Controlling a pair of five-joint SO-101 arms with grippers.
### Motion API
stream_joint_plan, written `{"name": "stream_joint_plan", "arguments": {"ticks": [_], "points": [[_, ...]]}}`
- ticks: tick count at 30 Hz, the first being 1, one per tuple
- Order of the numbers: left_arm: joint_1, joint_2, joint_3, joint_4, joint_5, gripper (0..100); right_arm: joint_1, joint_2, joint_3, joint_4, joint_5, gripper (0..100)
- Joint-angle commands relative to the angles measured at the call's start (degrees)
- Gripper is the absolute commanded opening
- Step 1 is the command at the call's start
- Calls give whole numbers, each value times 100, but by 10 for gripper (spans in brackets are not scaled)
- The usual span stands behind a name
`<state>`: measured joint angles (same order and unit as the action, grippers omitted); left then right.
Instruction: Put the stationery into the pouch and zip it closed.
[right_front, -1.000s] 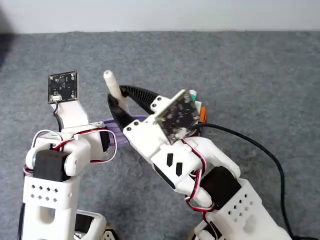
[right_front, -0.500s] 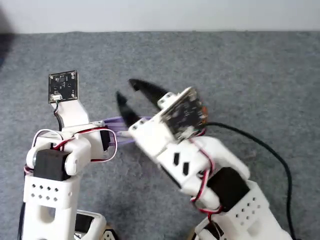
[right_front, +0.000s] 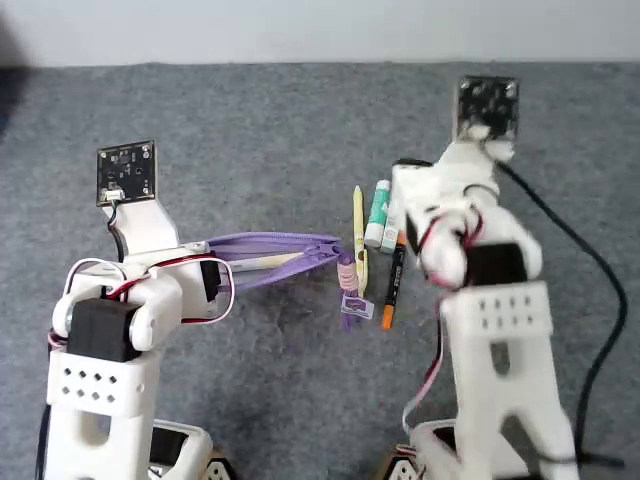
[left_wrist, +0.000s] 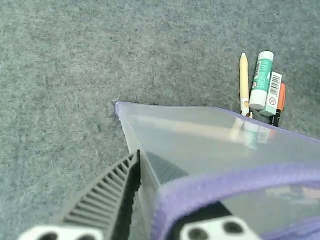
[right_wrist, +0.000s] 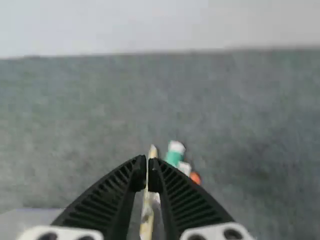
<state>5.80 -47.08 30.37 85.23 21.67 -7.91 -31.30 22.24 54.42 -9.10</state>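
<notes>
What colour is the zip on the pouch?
Purple; the zip on the pouch shows best in the high view.

Under me lies a grey felt-like mat (right_front: 300, 120), at 12 o'clock it meets a pale plain wall (right_front: 320, 30), and at 10 o'clock, on the very edge, sits a dark shape (right_front: 8, 90) I cannot identify.

left arm (right_front: 150, 285): low, forearm forward, jaws clamped | right arm (right_front: 470, 235): folded upright, jaws pressed together
</notes>
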Motion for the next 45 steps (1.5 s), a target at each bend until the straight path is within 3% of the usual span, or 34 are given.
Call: {"name": "stream_joint_plan", "arguments": {"ticks": [1, 10, 16, 33, 36, 40, 45], "points": [[18, 105, 4, -70, 62, 12, 268, 1068, -958, 593, -149, 15], [9, 105, -4, -70, 62, 12, 277, 4110, -3701, 3116, -149, 16], [9, 105, -4, -70, 62, 12, 303, 5833, -5363, 4136, -149, 16], [9, 105, -4, -70, 62, 12, 277, 8796, -8149, 4330, -123, 17], [9, 105, -4, -70, 62, 12, 207, 8980, -8448, 4356, -114, 48], [9, 105, -4, -70, 62, 12, 75, 9007, -8695, 4831, -114, 185], [9, 105, -4, -70, 62, 12, 180, 8954, -8800, 4840, 62, 139]]}}
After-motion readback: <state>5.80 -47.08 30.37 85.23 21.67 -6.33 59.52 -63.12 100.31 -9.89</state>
